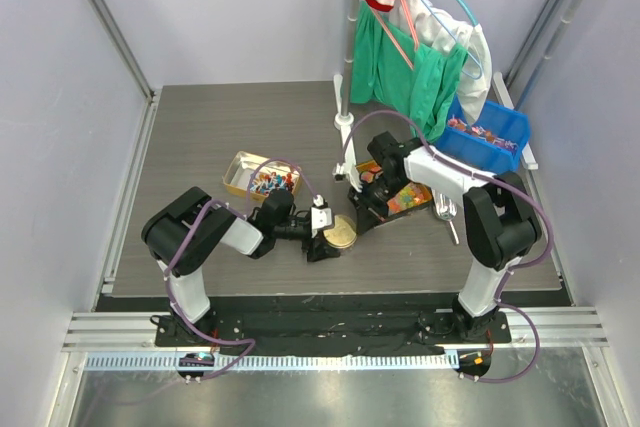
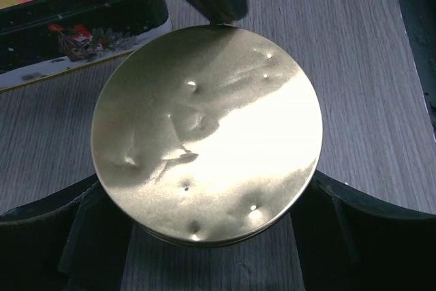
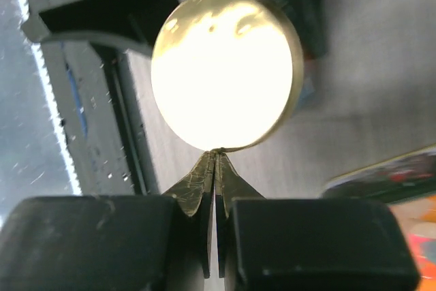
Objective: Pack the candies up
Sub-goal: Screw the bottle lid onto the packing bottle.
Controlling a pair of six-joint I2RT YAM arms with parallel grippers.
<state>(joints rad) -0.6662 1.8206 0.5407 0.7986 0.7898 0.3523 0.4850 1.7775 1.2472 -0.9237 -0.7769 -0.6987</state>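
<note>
A round gold lid (image 1: 342,232) (image 2: 204,134) (image 3: 225,73) sits on a jar between the arms. My left gripper (image 1: 333,237) (image 2: 211,192) spans the jar, one finger pressed against each side. My right gripper (image 1: 357,215) (image 3: 216,153) is shut, its tips pinching the lid's rim on the far side. Wrapped red and blue candies (image 1: 268,183) lie in an open rectangular gold tin (image 1: 240,162) to the left. More candies (image 1: 482,135) fill the blue bin (image 1: 510,122) at the right.
An open tin full of colourful jelly sweets (image 1: 410,197) (image 2: 75,39) (image 3: 402,182) lies just right of the round lid, under the right arm. A white stand (image 1: 343,117) hung with green cloth (image 1: 405,72) rises behind it. The table's front edge is close in front of the left gripper.
</note>
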